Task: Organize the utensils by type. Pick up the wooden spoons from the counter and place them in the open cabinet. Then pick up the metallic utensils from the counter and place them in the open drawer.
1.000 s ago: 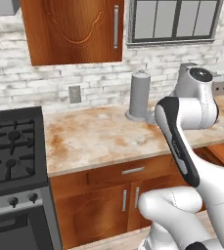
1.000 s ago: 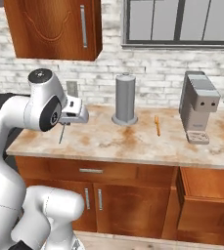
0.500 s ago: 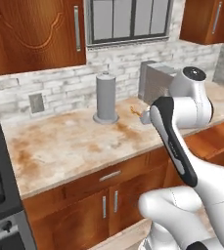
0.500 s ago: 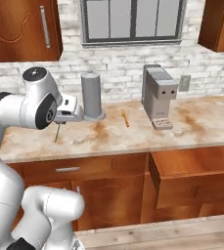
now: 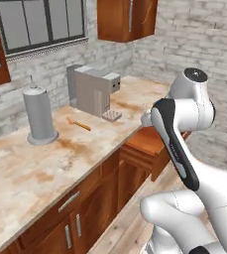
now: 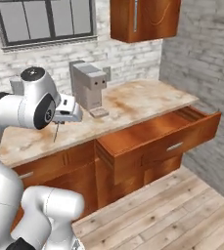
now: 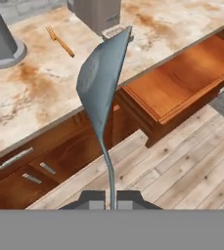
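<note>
My gripper (image 7: pixel 111 197) is shut on the thin handle of a metallic spatula (image 7: pixel 101 83), one of the metallic utensils, whose grey blade stands up in front of the hand camera. In the right base view the gripper (image 6: pixel 60 121) hangs over the counter's (image 6: pixel 133 100) front edge, and the spatula (image 6: pixel 56 133) points down from it. The open drawer (image 6: pixel 147 132) juts out to the right of the hand, its wood bottom (image 7: pixel 182 78) bare. One wooden spoon (image 5: pixel 79 124) lies on the counter (image 5: pixel 30 168) beside the coffee machine. The open cabinet is out of view.
A grey coffee machine (image 5: pixel 92 89) and a grey cylinder canister (image 5: pixel 39 116) stand at the back of the counter. A closed wall cabinet (image 6: pixel 143 19) hangs above the corner. A brick wall (image 6: pixel 201 53) closes the right side. Wooden floor (image 6: pixel 182 210) lies in front of the drawer.
The whole picture has shifted: the base turned right, the stove left view and the open drawer came in. The gripper stays shut on the metallic spatula.
</note>
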